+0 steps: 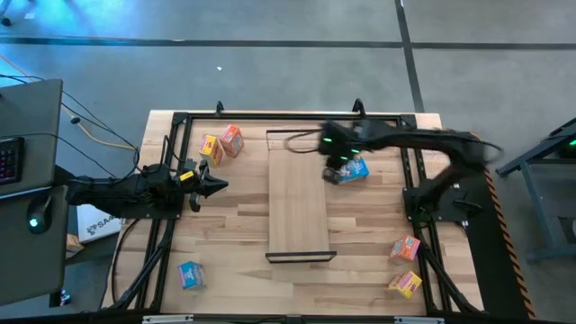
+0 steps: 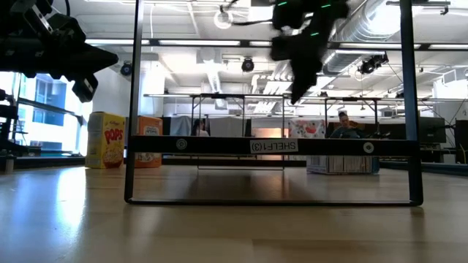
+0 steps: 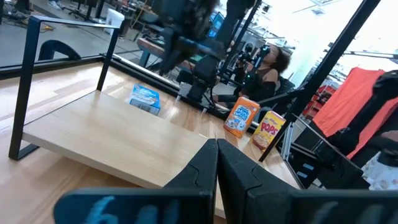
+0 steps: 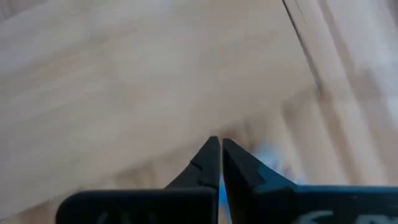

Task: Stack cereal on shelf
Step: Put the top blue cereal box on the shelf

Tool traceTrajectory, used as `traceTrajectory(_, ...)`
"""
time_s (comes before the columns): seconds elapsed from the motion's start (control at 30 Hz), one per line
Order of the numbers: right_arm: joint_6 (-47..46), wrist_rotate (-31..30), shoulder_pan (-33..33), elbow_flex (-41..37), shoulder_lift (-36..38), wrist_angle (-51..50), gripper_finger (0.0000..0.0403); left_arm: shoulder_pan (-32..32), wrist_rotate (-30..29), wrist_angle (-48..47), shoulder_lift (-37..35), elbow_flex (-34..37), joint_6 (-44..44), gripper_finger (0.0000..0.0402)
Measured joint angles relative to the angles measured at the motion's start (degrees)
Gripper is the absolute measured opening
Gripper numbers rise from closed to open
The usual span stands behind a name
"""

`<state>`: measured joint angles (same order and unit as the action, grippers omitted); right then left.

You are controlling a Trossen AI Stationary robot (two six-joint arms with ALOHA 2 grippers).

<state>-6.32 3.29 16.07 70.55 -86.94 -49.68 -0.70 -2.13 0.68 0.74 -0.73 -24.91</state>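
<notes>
The shelf (image 1: 300, 193), a pale board with black end frames, lies across the table's middle. A blue cereal box (image 1: 354, 169) lies on the table by the shelf's right edge, also in the left wrist view (image 3: 145, 98). My right gripper (image 1: 336, 167) hangs shut above that box, pointing steeply down, high over the shelf in the low view (image 2: 297, 93). Its shut tips (image 4: 221, 142) show over wood with a blue blur behind. My left gripper (image 1: 216, 186) waits shut and level at the table's left (image 3: 217, 144). A yellow box (image 1: 211, 147) and an orange box (image 1: 232, 139) stand far left.
Another blue box (image 1: 190, 274) lies near the front left. An orange-pink box (image 1: 406, 247) and a yellow box (image 1: 405, 284) lie at the front right. Black frame rails (image 1: 180, 126) border the table. A person (image 3: 273, 62) sits in the room beyond.
</notes>
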Motion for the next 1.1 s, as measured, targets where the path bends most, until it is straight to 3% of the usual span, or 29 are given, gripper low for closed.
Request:
traceTrajectory(0.2, -21.9, -6.0, -0.4, -19.4, 21.5, 0.9, 0.0, 0.0, 0.0, 0.0, 0.0, 0.0, 0.0, 0.0001)
traceTrajectory(0.43, -33.1, -8.6, 2.5, -33.7, 35.4, 1.1, 0.0028, 0.0, 0.0, 0.0, 0.0, 0.0, 0.0, 0.0001)
traceTrajectory(0.8, -37.1, -6.1, 5.5, -37.5, 38.9, 6.9, 0.0211, 0.0, 0.0, 0.0, 0.0, 0.0, 0.0, 0.0001)
traceTrajectory(0.9, -36.5, -6.9, 7.0, -37.5, 38.9, 10.2, 0.0234, 0.0, 0.0, 0.0, 0.0, 0.0, 0.0, 0.0001)
traceTrajectory(1.1, -33.5, -6.1, 11.5, -37.5, 38.9, 11.5, 0.0239, 0.0, 0.0, 0.0, 0.0, 0.0, 0.0, 0.0001)
